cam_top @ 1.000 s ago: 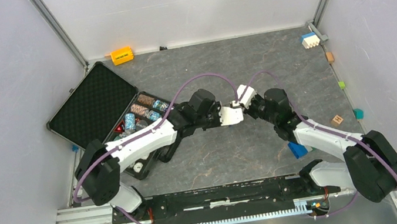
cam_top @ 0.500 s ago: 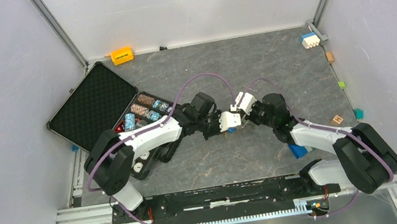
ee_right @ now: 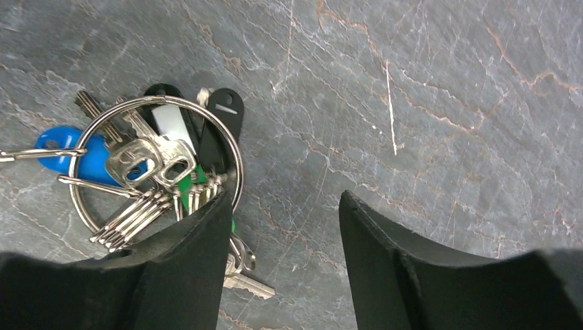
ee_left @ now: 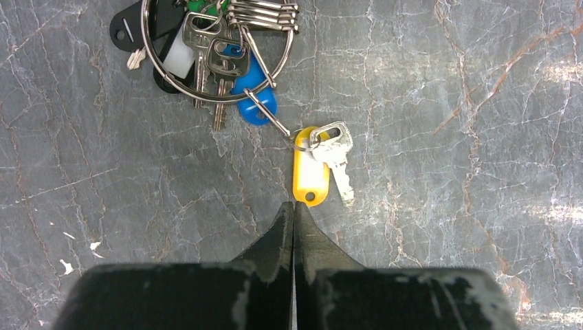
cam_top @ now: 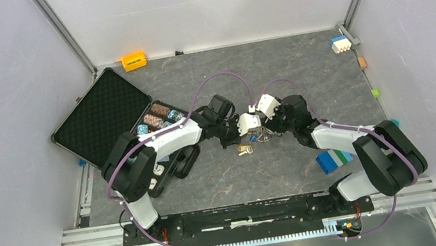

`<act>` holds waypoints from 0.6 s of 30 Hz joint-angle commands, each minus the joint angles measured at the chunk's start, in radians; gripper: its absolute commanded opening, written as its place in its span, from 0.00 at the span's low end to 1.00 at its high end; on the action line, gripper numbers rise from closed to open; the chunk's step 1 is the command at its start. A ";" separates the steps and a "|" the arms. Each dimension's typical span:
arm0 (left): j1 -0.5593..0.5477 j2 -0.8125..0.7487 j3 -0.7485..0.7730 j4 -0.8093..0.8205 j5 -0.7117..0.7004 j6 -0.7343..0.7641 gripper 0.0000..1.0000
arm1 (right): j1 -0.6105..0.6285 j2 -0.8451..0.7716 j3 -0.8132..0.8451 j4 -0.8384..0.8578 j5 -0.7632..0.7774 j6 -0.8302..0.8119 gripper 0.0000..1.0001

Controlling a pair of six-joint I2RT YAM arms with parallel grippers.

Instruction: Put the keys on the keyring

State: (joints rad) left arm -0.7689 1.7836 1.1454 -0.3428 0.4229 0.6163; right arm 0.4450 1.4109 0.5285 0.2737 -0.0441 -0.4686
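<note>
Arms converge mid-table (cam_top: 299, 71): left gripper (ee_left: 294, 210) clenched empty, right gripper (ee_right: 283, 199) spread (over ring's edge). Keyring (ee_left: 146, 38) lies flat w/ keys (ee_left: 220, 58) bunched inside. Yellow-tag key (ee_left: 335, 155) sits just outside, blade toward left gripper.

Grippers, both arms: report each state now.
Left gripper: shut, empty, tips just short of the yellow-tagged silver key.
Right gripper: open, empty.

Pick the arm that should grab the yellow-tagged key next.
Left. The left tool, shut, points straight at the yellow tag; the right tool is open at the ring, likely better for steadying it.
</note>
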 commanded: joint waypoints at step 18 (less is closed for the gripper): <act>0.113 0.102 0.081 -0.042 -0.031 -0.287 0.73 | -0.102 -0.226 0.004 -0.098 -0.421 -0.114 0.87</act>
State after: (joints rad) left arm -0.6247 1.8545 1.1736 -0.3683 0.3977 0.4183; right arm 0.3752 1.2434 0.5365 0.1993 -0.3676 -0.5507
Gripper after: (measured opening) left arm 0.706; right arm 0.864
